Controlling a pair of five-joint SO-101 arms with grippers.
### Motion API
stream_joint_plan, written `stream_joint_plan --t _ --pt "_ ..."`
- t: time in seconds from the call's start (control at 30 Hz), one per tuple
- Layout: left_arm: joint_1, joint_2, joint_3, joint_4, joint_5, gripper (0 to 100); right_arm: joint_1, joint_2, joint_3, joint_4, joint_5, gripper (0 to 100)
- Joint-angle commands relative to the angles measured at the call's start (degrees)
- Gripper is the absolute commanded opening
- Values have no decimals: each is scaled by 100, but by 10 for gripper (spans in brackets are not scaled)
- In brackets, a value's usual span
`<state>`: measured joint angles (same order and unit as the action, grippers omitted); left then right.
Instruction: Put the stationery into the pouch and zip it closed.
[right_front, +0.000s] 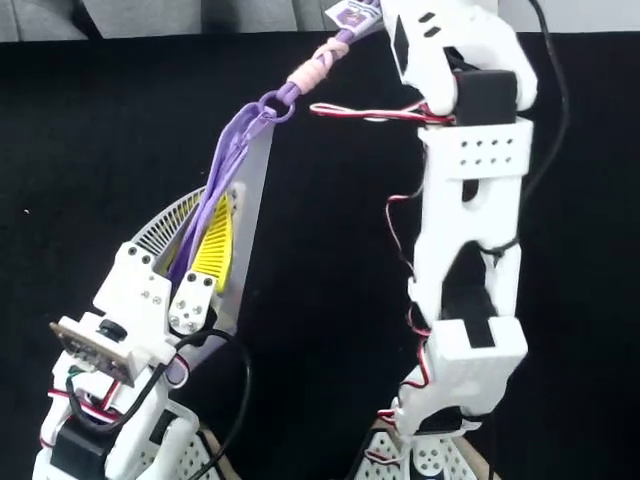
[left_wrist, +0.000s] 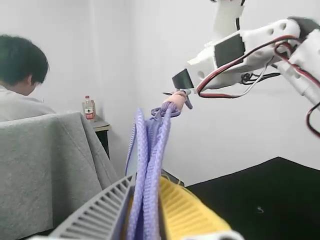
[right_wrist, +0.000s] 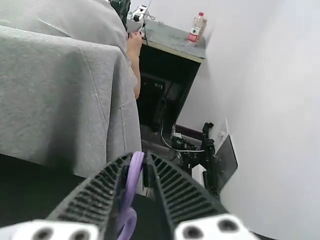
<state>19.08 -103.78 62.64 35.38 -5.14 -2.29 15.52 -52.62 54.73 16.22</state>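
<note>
Fingers (right_front: 215, 245) of the left gripper (right_front: 210, 205), one grey and one yellow, sit left of centre in the high view and clench the bunched purple mesh pouch (right_front: 235, 160) above the black table (right_front: 100, 150). A pale sheet (right_front: 255, 190) beside them is hard to make out. The mesh stretches taut toward 12 o'clock, ending in a ring (right_front: 278, 103) and a pink cord (right_front: 312, 66). The right gripper (right_wrist: 139, 162) is clamped on the pouch's far end, its tips cut off there by the top edge. What the pouch holds is hidden.
</note>
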Motion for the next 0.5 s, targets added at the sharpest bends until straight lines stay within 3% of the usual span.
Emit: stream_joint_plan --t 0.0,0.47 --pt "-92 -105 -629 0 18 29 589 286 -189 -448 18 11" --pt "-92 -105 -1226 404 26 29 782 1367 -189 -914 18 11"
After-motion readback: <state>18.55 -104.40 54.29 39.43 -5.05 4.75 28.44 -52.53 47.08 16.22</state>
